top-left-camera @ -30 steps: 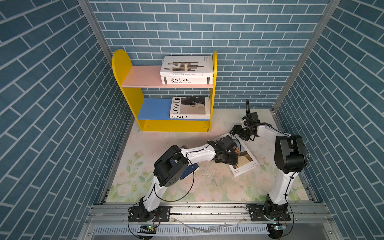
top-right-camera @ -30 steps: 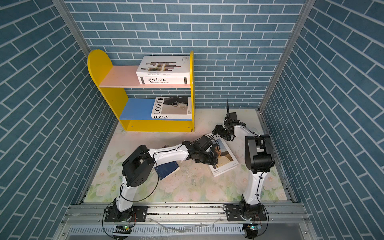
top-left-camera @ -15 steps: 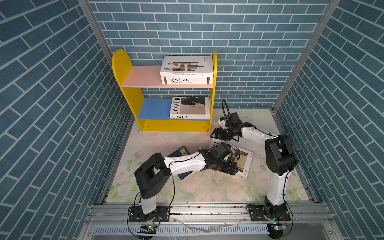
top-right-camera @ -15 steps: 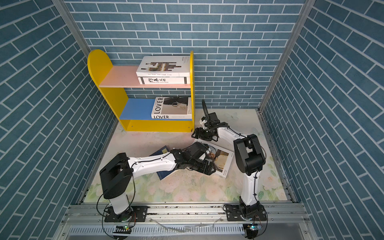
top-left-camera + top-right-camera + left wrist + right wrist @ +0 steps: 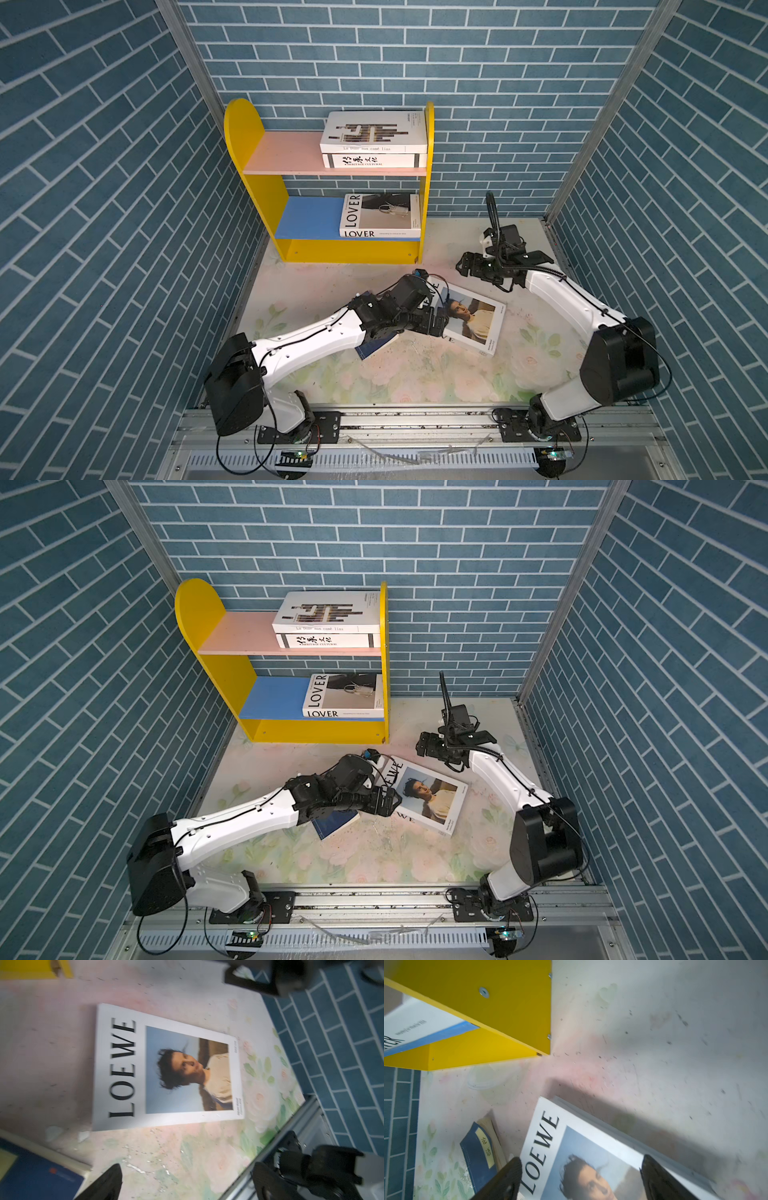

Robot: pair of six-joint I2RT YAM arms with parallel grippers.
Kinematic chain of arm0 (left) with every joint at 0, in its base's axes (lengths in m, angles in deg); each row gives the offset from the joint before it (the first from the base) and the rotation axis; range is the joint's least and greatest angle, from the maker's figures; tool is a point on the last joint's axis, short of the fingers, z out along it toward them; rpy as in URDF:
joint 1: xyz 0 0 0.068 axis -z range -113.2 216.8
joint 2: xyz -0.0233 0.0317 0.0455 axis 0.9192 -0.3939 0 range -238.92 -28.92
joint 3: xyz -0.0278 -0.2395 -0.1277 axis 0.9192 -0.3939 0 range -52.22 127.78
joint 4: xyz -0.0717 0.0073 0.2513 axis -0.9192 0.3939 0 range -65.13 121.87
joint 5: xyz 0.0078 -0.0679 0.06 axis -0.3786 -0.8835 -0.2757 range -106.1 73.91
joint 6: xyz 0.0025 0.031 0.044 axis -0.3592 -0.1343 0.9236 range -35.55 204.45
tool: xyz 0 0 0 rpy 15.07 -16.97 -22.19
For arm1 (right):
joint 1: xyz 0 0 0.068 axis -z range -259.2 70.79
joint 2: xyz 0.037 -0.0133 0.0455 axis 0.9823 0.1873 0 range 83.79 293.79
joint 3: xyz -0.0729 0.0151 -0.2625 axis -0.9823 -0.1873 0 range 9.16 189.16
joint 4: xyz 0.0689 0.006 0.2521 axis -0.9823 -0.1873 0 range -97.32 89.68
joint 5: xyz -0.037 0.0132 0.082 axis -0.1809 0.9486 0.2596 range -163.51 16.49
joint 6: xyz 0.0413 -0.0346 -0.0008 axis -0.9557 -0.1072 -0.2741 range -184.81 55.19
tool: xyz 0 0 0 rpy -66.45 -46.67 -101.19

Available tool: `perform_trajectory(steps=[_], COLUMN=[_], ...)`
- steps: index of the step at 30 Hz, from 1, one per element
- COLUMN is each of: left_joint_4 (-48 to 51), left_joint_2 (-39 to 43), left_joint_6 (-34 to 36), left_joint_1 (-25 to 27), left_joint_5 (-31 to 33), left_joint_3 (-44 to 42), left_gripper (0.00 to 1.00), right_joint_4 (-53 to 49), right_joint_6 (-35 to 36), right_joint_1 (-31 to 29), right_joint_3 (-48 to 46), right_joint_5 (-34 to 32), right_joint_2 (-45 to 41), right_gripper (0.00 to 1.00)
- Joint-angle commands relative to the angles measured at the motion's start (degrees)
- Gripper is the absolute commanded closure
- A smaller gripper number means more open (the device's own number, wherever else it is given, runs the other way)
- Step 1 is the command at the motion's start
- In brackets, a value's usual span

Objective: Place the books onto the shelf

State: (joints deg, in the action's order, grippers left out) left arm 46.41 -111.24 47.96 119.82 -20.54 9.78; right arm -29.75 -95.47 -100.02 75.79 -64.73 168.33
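The left gripper (image 5: 437, 323) has its jaws spread wide and empty, at the title edge of the LOEWE book (image 5: 473, 322); it is well above the cover, not touching it. The right gripper (image 5: 463, 266) also has parted jaws that grasp nothing, just beyond that book's far corner. Nearest to us, we find the thin navy book (image 5: 336, 824) flat on the floral mat (image 5: 415, 374), partly under the left arm (image 5: 307, 345); its yellow label is plain in the right wrist view. Just beside it the LOEWE book lies face up and skewed. Farther back the shelf (image 5: 246, 137) stands against the brick wall (image 5: 498, 83). On its blue lower board (image 5: 307, 216) we see the LOVER book (image 5: 380, 216). On its pink upper board (image 5: 286, 153) the Heritage Cultural book (image 5: 374, 161) lies beneath the brown-bar book (image 5: 374, 131).
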Motion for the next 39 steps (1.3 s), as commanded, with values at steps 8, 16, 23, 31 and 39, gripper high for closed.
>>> perform_trajectory(steps=[8, 16, 23, 31, 39], left_joint_4=[-0.1, -2.2, -4.8, -10.2, -10.1], left_joint_2=[-12.2, -22.1, -24.6, -24.8, -17.6], left_joint_6=[6.0, 6.1, 5.4, 1.1, -1.1], left_joint_1=[-7.4, -8.8, -10.2, -9.7, -8.7], left_joint_5=[-0.1, -1.5, -7.1, -14.4, -17.9], left_joint_3=[2.9, 8.1, 8.9, 7.7, 10.1], left_gripper=[0.00, 0.01, 0.02, 0.07, 0.07], right_joint_4=[-4.0, 1.3, 5.1, 8.2, 15.0], right_joint_6=[-10.6, -15.0, -15.2, -14.4, -14.1], right_joint_1=[2.9, 3.9, 3.9, 3.9, 3.6], right_joint_3=[-19.0, -26.4, -27.1, -27.0, -26.9], right_joint_5=[-5.1, 0.0, 2.4, 4.6, 10.9], right_joint_2=[-15.0, -14.3, -10.5, -8.0, -6.0], right_gripper=[0.01, 0.01, 0.04, 0.06, 0.07])
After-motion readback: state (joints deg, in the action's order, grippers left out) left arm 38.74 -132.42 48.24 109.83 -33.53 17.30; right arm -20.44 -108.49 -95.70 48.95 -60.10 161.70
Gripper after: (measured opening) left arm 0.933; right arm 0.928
